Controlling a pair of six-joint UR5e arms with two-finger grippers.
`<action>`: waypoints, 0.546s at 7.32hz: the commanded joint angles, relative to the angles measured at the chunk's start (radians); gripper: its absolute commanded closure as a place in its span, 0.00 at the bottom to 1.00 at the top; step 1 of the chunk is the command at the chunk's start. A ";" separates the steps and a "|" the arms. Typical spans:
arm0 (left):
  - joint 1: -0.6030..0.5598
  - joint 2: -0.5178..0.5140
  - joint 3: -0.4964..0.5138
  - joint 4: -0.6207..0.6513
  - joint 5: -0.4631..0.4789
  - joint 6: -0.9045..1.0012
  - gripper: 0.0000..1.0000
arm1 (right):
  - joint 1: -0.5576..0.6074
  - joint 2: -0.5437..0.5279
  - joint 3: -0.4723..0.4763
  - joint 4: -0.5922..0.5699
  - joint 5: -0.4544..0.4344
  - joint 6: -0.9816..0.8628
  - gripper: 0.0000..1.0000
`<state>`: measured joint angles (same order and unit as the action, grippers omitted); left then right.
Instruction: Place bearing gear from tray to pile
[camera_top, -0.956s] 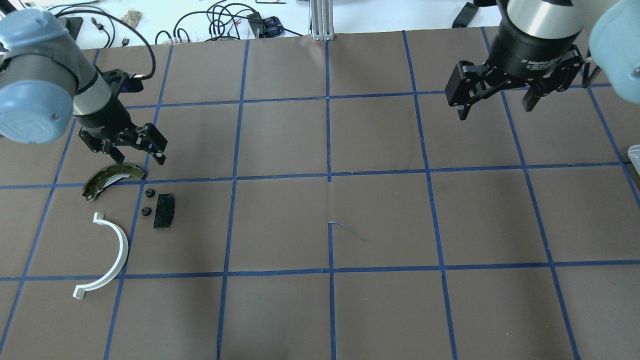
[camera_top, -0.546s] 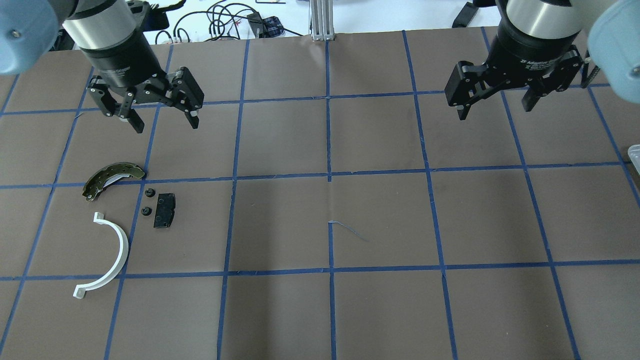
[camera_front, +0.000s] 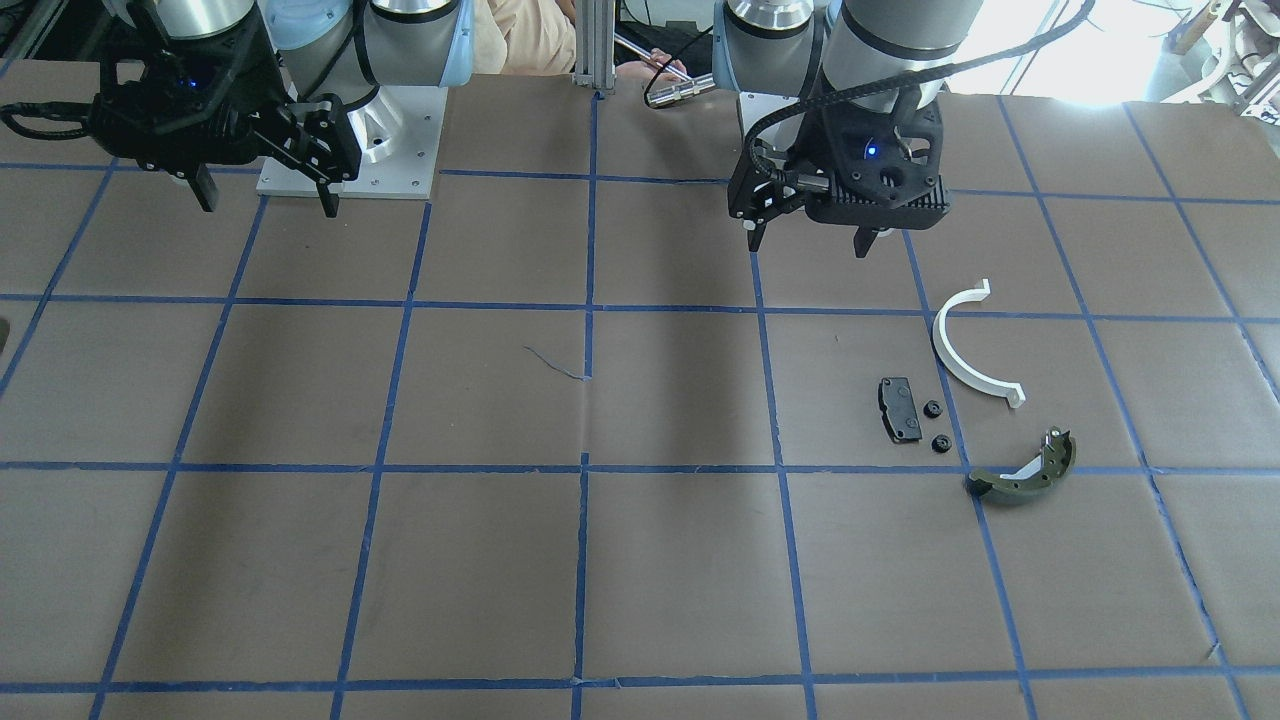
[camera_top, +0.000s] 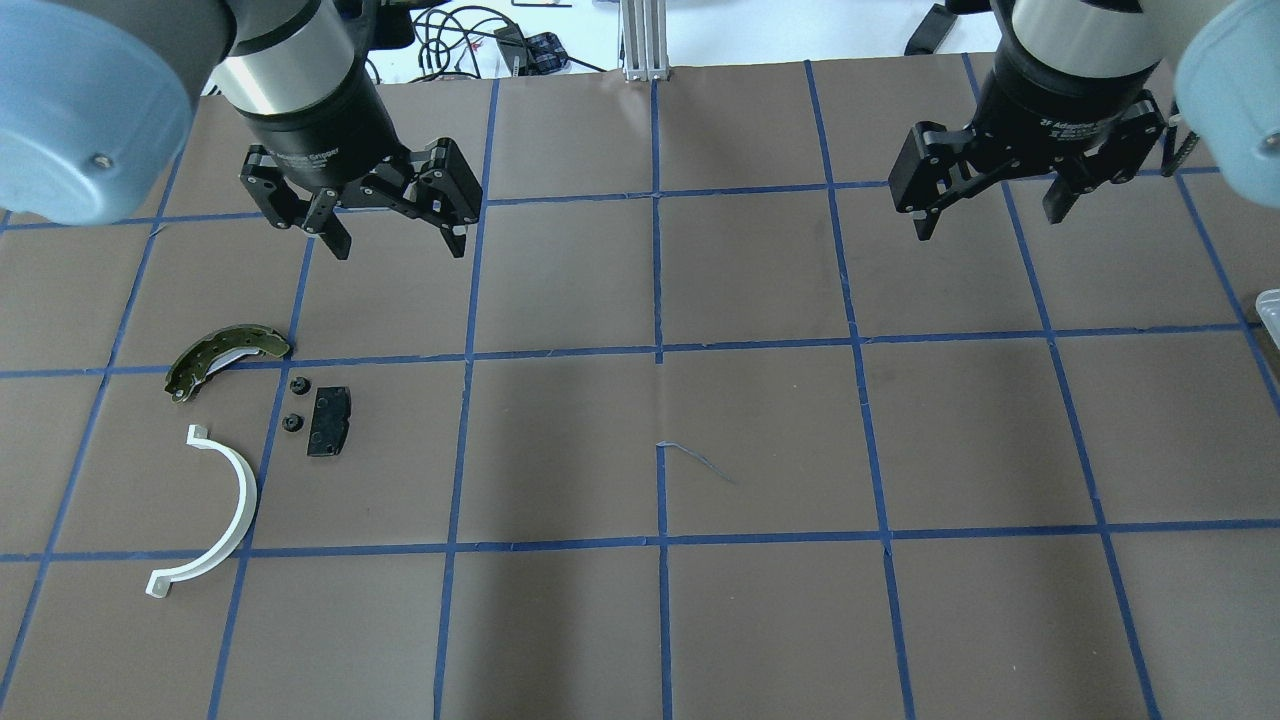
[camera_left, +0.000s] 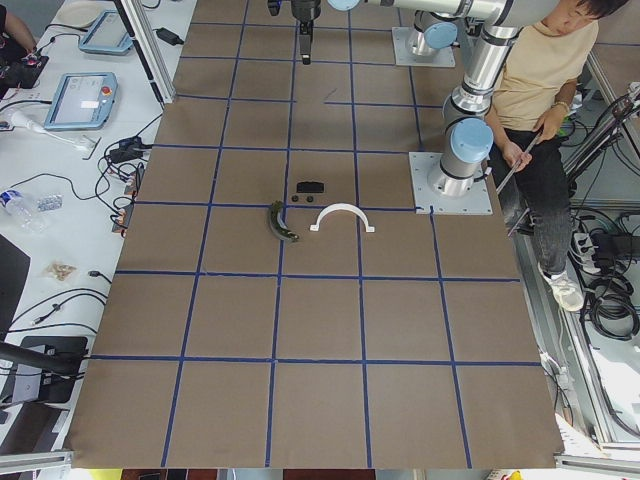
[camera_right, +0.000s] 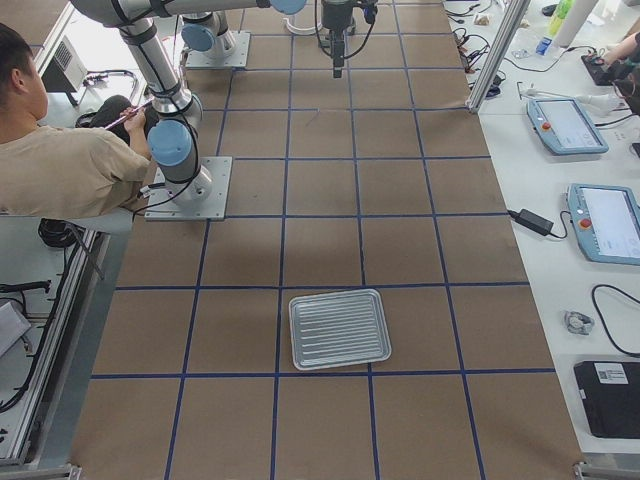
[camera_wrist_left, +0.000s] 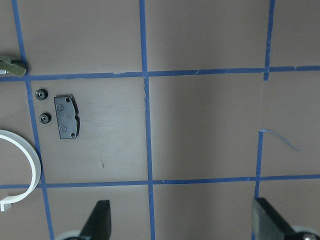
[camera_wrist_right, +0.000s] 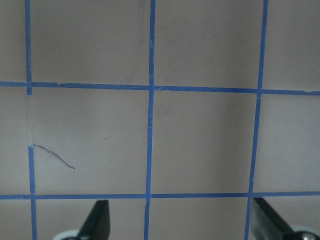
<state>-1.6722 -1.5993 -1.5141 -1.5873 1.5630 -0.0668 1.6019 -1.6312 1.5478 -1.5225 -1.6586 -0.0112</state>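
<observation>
Your left hand (camera_top: 399, 248) and right hand (camera_top: 992, 224) are spread; pinch the stiff bearing gear (camera_top: 297, 385) (probably slippery) across its teeth.

Two small black bearing gears (camera_top: 297, 385) lie flat on bench, just beside black plate (camera_top: 330, 421), between olive brake shoe (camera_top: 215, 347) and white half-ring (camera_top: 244, 492). Ribbed metal tray (camera_right: 340, 328) sits flat, well apart.

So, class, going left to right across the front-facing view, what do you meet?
In order: right gripper → left gripper → black plate → two small black gears → olive-green brake shoe.
</observation>
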 joint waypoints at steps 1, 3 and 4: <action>0.049 0.001 -0.005 0.058 -0.008 0.012 0.00 | -0.002 0.002 0.000 0.002 0.011 -0.001 0.00; 0.060 0.007 -0.006 0.037 -0.004 0.044 0.00 | -0.003 0.002 0.000 -0.004 0.098 -0.003 0.00; 0.058 0.009 -0.003 0.032 -0.004 0.054 0.00 | -0.003 0.002 0.000 -0.004 0.089 -0.004 0.00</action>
<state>-1.6163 -1.5931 -1.5194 -1.5463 1.5583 -0.0246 1.5989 -1.6292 1.5478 -1.5250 -1.5773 -0.0142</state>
